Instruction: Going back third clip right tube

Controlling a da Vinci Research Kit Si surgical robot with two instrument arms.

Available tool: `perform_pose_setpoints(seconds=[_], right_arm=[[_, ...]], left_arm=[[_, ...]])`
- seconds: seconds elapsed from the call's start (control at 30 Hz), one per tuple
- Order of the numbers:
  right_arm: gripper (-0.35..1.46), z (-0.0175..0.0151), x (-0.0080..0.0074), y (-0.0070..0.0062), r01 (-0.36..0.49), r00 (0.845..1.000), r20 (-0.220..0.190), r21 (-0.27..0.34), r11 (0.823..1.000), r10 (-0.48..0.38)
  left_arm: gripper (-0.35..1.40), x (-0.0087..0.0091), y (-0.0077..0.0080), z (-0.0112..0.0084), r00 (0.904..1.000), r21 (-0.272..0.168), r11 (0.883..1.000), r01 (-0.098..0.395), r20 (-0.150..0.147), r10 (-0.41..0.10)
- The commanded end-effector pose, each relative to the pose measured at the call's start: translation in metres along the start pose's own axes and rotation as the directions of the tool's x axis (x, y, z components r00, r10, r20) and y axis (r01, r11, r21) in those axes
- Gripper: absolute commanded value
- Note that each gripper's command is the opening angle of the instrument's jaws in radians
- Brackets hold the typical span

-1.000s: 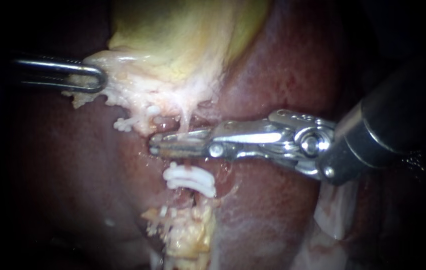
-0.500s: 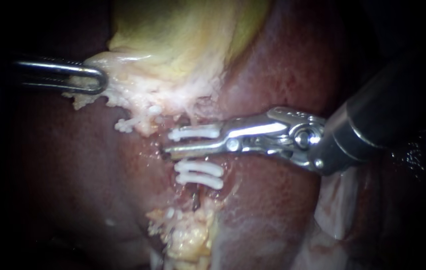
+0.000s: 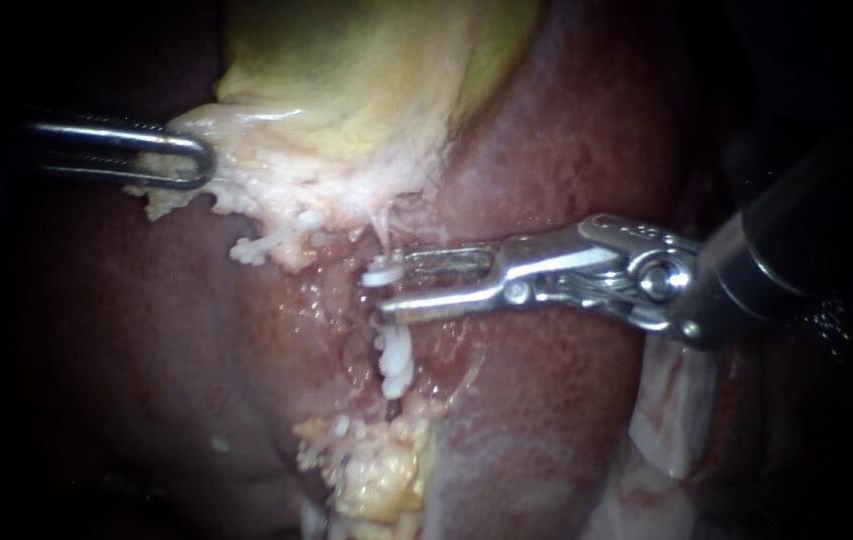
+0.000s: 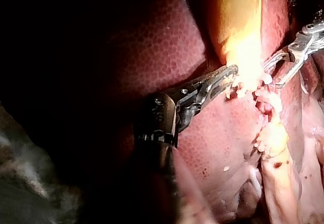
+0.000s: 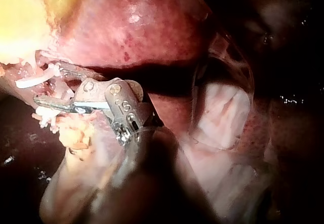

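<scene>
Beside top clip (image 3: 383, 272), R instrument (image 3: 393, 287) jaws gape w/ nothing held; L instrument (image 3: 194, 160) jaws clamp gallbladder (image 3: 366, 80) edge.

Left instrument (image 3: 196, 160) clamped tight; right instrument (image 3: 393, 290) open-tipped, near level.

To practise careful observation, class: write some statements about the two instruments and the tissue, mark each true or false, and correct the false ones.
1. The left instrument has its jaws shut on pale tissue at the gallbladder's edge. True.
2. The right instrument's jaws lie shut together. False: a gap shows between them.
3. White clips sit just below the right instrument's jaws in the endoscope view. True.
4. The right instrument's shaft enters from the endoscope view's left. False: it enters from the right.
5. The gallbladder is dark red. False: it is yellowish; the liver is dark red.
</scene>
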State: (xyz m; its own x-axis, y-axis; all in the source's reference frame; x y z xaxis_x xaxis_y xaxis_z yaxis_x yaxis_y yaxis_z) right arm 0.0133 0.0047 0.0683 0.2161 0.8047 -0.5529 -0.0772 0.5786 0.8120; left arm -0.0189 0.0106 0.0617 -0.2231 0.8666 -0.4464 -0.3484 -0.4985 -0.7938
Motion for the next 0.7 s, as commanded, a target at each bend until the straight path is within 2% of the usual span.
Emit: perform_pose_setpoints(seconds=[0.03,0.33,0.47,0.53,0.67,0.7], right_arm=[[0.49,-0.0006,0.0000,-0.0001,0.017,1.000,0.002,0.001,1.000,-0.017],[0.49,-0.0028,-0.0005,-0.0011,0.124,0.992,0.006,0.016,0.992,-0.125],[0.49,-0.0040,-0.0003,-0.0015,0.239,0.971,0.002,0.025,0.971,-0.239],[0.50,-0.0047,-0.0002,-0.0019,0.290,0.957,0.012,0.028,0.957,-0.290],[0.50,-0.0063,0.0000,-0.0028,0.381,0.920,0.083,0.037,0.924,-0.383],[0.50,-0.0068,0.0001,-0.0030,0.409,0.904,0.114,0.043,0.912,-0.411]], left_arm=[[-0.35,0.0000,0.0000,0.0000,1.0000,-0.001,1.000,0.000,0.000,0.000],[-0.35,-0.0001,0.0000,0.0000,1.0000,-0.001,1.000,-0.001,0.000,0.001],[-0.35,-0.0002,0.0000,0.0000,1.0000,-0.001,1.000,-0.001,0.000,0.001],[-0.35,-0.0002,0.0000,0.0000,1.0000,-0.001,1.000,-0.002,0.000,0.002],[-0.35,-0.0003,0.0000,0.0000,1.0000,0.000,1.000,-0.002,0.000,0.002],[-0.35,-0.0003,0.0000,0.0000,1.0000,0.000,1.000,-0.002,0.000,0.002]])
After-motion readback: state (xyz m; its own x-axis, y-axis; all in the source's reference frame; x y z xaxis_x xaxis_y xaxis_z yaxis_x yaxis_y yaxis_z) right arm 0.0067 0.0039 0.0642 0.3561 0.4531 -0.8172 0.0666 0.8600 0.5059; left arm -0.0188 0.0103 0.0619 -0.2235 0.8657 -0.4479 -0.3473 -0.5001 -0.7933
